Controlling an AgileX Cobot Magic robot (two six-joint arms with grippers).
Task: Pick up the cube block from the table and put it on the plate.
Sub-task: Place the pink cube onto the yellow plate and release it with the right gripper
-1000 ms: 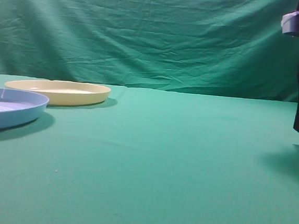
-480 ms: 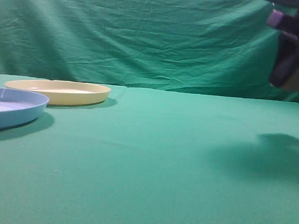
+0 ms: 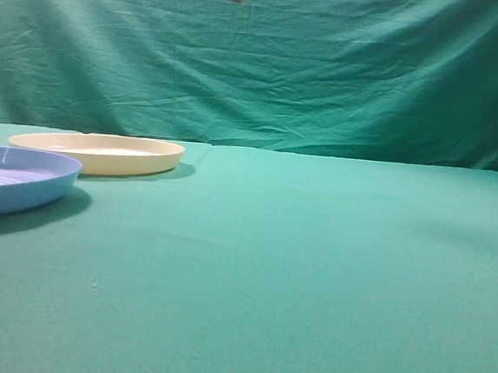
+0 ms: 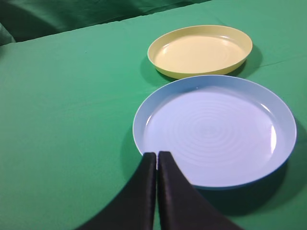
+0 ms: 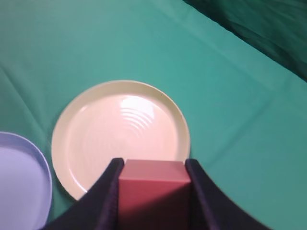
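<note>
Clearly the right gripper (image 5: 153,191) has its two fingers clamped flat on opposite faces of the cube block (image 5: 153,189), high above the plate (image 5: 96,143), and this small rigid cube (probably light) should hold without slipping.

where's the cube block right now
In the right wrist view the cube block sits clamped in the right gripper, held above the cream plate.
</note>
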